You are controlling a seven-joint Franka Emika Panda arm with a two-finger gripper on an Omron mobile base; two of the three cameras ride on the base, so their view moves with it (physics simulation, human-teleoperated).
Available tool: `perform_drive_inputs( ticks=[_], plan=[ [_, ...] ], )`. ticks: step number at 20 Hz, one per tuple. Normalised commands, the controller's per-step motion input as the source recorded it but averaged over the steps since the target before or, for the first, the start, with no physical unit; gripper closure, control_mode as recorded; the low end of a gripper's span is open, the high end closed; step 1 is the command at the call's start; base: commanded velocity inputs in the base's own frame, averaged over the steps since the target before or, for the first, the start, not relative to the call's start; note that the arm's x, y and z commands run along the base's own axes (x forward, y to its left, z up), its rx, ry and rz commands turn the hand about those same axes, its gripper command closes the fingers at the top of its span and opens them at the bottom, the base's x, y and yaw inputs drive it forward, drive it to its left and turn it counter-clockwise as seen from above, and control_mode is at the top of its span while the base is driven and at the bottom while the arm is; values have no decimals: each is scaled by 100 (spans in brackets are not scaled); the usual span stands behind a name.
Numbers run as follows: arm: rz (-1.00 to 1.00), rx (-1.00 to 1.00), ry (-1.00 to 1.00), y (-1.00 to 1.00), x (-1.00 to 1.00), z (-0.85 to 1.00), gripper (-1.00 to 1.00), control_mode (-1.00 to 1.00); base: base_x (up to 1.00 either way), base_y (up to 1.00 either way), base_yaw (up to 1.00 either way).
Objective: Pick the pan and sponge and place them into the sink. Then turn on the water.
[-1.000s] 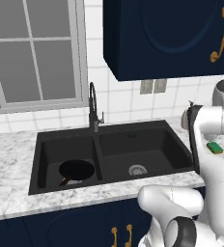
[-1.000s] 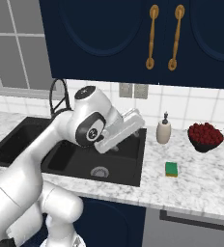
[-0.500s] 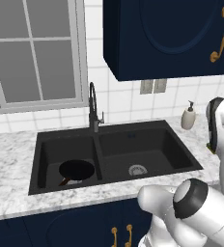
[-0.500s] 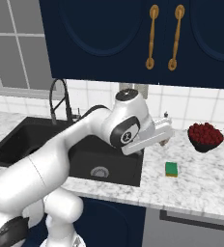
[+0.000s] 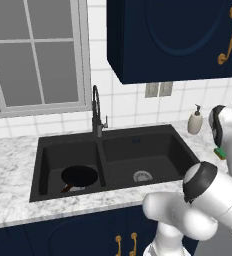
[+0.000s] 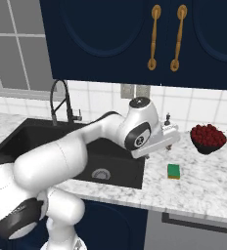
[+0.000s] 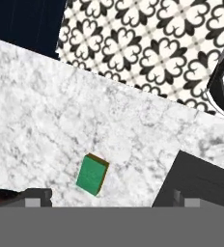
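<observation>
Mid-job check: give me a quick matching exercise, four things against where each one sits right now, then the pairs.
1. round black frying pan
2. small green-topped sponge
3. dark bowl of red fruit
4. white soap dispenser bottle

A. back of the marble counter, by the tiled wall
B. left basin of the black sink
C. right of the sponge, farther back
D. flat on the marble counter, right of the sink

Pairs: 1-B, 2-D, 3-C, 4-A

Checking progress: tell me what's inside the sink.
The pan lies in the left basin of the sink, handle partly hidden by the front wall. The right basin shows only its drain.
</observation>
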Motion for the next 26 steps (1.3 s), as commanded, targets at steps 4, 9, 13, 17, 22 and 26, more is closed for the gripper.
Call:
perform_drive_inputs(
  ticks=[4,9,13,17,22,26],
  plan=[
    [-35,7,0,-25,41,-50,-100,-100,0,0,0],
    [-35,9,0,-1,46,-45,-100,-100,0,0,0],
    [-28,8,0,0,47,-41,-100,-100,0,0,0],
    [-23,3,0,3,56,-43,-100,-100,0,0,0],
    [-17,0,0,30,50,-43,-100,-100,0,0,0],
    [-15,0,0,28,38,-48,-100,-100,0,0,0]
  ],
)
